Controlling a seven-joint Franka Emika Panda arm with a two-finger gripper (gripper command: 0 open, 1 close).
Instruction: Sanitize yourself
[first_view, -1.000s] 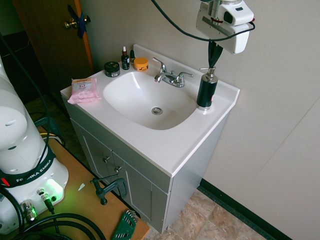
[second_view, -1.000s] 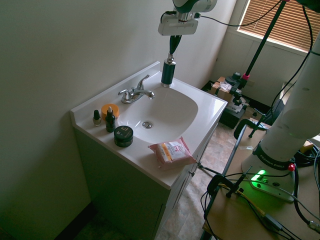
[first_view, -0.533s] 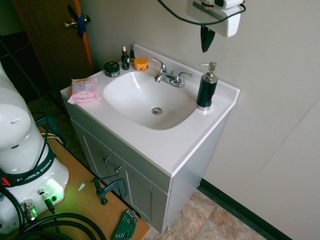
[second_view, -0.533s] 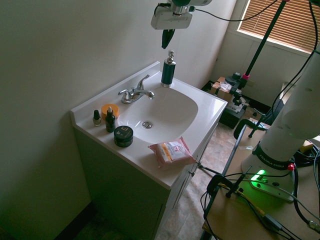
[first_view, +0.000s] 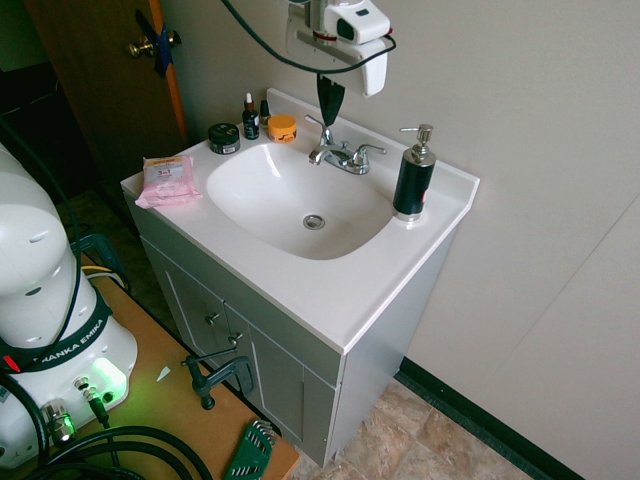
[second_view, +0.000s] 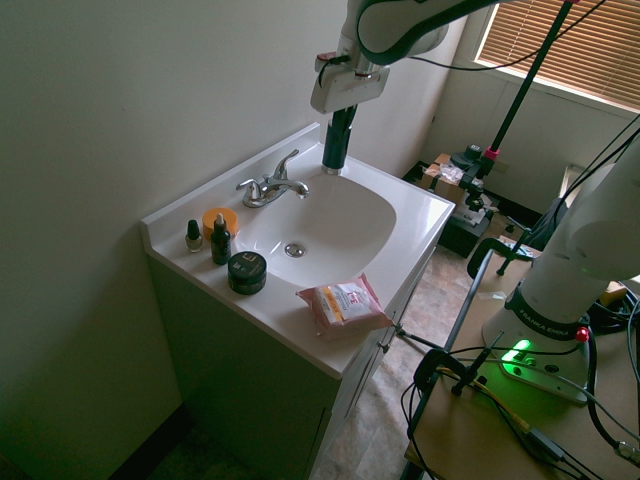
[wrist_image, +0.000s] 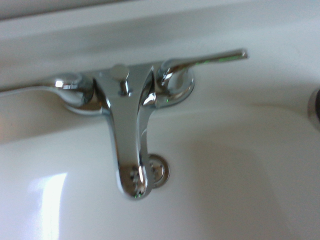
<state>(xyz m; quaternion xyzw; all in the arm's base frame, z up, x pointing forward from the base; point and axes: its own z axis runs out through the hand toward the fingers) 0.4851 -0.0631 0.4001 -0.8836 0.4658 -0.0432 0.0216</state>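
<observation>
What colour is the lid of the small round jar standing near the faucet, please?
The jar's lid is orange, clearest in the first exterior view.

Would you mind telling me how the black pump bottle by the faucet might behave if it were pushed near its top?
The pump bottle is tall and narrow, so it would likely tip rather than slide. Its glossy sides look slippery, and it stands near the counter edge.
</observation>
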